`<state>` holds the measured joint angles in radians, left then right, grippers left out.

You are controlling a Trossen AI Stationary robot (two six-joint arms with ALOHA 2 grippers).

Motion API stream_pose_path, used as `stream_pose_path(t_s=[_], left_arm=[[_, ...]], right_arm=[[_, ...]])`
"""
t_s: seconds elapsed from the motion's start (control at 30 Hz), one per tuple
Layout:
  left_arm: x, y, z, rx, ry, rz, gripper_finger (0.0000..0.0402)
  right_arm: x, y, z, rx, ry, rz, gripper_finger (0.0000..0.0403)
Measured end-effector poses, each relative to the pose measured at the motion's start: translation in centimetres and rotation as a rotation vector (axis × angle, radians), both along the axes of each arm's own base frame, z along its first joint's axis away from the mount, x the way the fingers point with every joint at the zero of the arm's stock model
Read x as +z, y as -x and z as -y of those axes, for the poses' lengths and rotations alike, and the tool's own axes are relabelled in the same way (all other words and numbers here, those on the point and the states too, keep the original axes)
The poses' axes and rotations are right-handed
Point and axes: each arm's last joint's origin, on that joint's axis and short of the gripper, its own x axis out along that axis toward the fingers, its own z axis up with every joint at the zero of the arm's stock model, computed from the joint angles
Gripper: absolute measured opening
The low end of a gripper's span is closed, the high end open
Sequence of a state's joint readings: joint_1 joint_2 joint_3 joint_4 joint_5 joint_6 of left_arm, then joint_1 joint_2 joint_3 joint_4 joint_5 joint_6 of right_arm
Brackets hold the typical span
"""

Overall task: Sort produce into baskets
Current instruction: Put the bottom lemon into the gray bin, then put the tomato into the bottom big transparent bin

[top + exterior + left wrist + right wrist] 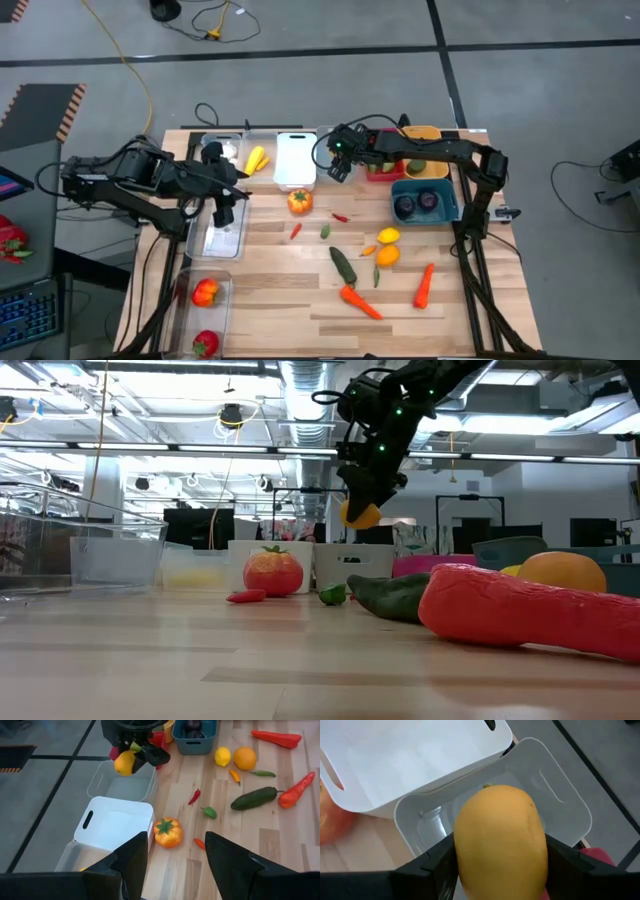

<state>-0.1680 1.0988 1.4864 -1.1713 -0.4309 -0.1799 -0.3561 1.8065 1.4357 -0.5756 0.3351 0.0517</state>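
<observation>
Right wrist view gives me the lemon (500,837) pinched between the right tool's (497,865) fingers, hanging directly over a clear basket (560,805) that sits at the worktop's far edge between the white basket (410,760) and the red one, so I judge the drop is straight down. My left tool (175,855) waits over the worktop's left side, jaws spread and empty, with the orange tomato (168,832) just ahead of it.
</observation>
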Motion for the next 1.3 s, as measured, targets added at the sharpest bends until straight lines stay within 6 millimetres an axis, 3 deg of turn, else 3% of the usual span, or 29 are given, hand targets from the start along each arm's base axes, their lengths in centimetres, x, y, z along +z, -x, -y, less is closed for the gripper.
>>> stream_pose_path(t_s=[0.57, 0.9, 1.07, 1.3], left_arm=[[0.01, -0.01, 0.0, 0.005, 0.007, 0.004, 0.0185], [0.0, -0.02, 0.03, -0.022, -0.004, -0.005, 0.0189], [0.01, -0.03, 0.01, -0.026, -0.023, -0.01, 0.0225], [0.03, -0.03, -0.09, -0.003, -0.051, -0.008, 0.032]], right_arm=[[0.03, 0.01, -0.01, 0.001, -0.001, 0.001, 0.0348], [0.03, 0.01, -0.01, 0.001, -0.001, 0.001, 0.0357], [0.02, 0.01, -0.01, 0.001, -0.001, 0.001, 0.0357], [0.03, 0.03, -0.02, 0.001, -0.002, 0.0, 0.0357]])
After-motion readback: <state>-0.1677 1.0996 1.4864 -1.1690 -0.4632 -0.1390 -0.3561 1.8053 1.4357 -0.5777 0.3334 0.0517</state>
